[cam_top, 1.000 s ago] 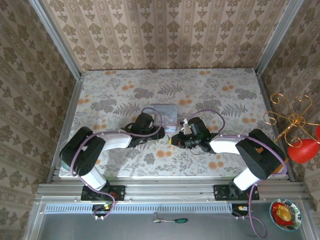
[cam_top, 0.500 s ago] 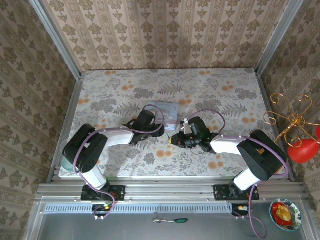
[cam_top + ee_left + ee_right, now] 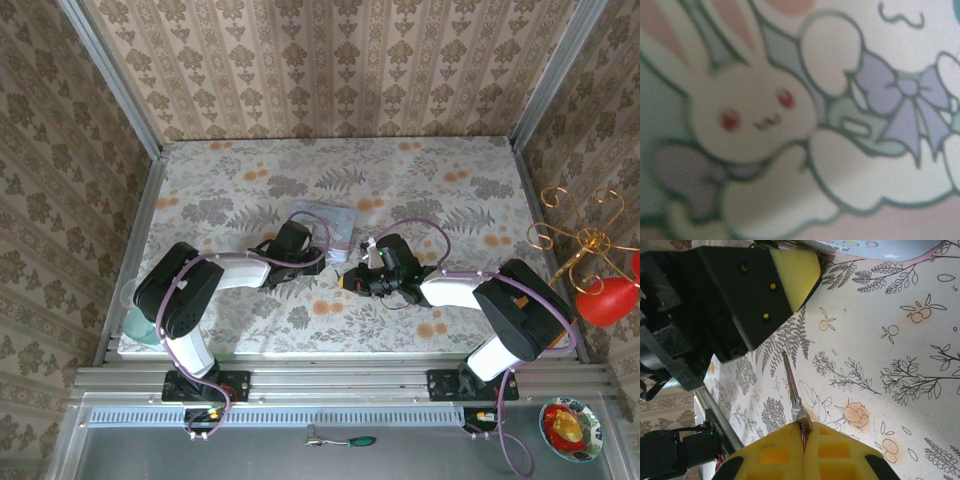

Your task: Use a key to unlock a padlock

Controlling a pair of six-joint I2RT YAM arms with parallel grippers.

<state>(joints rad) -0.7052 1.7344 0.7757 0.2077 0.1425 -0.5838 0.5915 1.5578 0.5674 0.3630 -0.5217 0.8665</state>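
Observation:
My right gripper is shut on the head of a silver key. The key's blade sticks out over the floral tabletop toward the left arm. My left gripper sits at the near edge of a pale-blue cartoon-printed tin. One of its yellow pads shows in the right wrist view. The left wrist view is pressed close to the tin's lid, a blurred rabbit print, so how its jaws stand is hidden. The padlock is hidden.
The floral table is walled on three sides by patterned panels. A gold wire stand and a red object stand beyond the right wall. A green-handled tool lies on the grey surface in front of the rail.
The left gripper has moved a little away from me toward the tin, and the tin has shifted slightly left and back. The right arm and its key have not moved.

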